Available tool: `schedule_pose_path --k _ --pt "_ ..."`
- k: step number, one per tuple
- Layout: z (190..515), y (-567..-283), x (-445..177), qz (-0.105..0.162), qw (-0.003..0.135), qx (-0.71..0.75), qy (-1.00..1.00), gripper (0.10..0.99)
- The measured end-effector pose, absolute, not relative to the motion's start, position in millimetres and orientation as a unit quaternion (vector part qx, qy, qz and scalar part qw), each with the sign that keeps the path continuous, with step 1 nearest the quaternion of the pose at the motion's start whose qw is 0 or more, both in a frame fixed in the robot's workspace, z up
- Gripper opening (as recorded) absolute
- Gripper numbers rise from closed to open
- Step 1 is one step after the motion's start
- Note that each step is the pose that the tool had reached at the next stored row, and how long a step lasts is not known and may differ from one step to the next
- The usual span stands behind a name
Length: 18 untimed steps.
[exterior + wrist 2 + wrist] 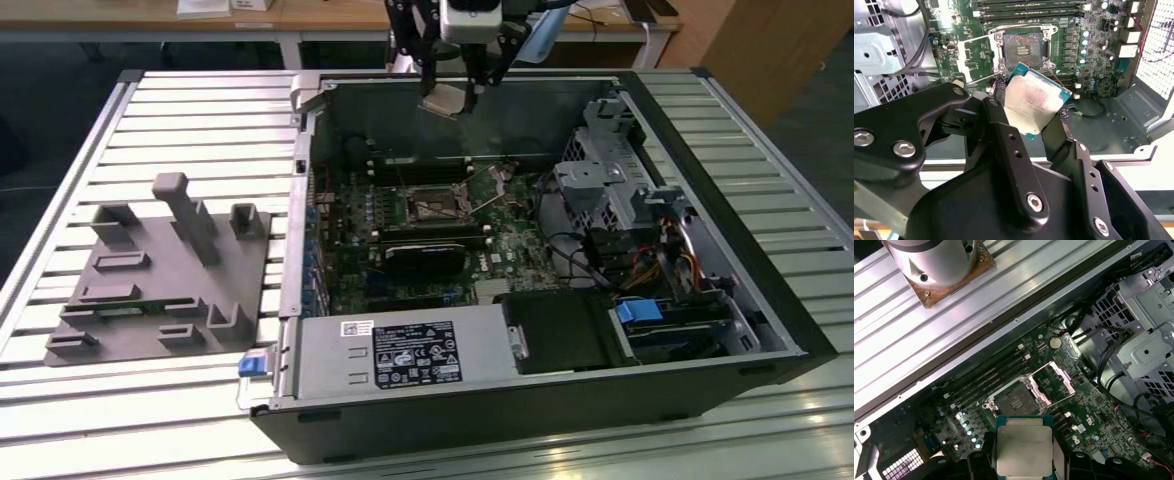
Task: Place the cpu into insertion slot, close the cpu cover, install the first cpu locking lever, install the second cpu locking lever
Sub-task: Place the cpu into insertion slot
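My gripper pinches the cpu by its two sides, dull silvery top showing, off the green board. Near it the insertion slot lies bare, with the cpu cover swung open beside it.

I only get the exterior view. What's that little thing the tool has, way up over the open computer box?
Observer: In the second wrist view, the tool is shut on the small, flat, square, silvery-brown metal cpu, gripping it by two opposite edges.
Operator: Is its spot free?
Observer: Yes. In both wrist views the small, square, black-rimmed insertion slot is empty, with nothing seated in it.
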<state>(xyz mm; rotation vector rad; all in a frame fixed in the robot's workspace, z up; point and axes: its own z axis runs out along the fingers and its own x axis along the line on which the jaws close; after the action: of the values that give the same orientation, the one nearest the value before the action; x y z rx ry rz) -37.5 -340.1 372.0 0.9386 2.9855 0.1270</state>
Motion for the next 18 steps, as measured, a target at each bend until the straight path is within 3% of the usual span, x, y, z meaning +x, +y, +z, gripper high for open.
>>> schedule_pose_path --k 18 --pt "370.5 -339.2 -37.5 0.037 0.008 0.362 0.931 0.537"
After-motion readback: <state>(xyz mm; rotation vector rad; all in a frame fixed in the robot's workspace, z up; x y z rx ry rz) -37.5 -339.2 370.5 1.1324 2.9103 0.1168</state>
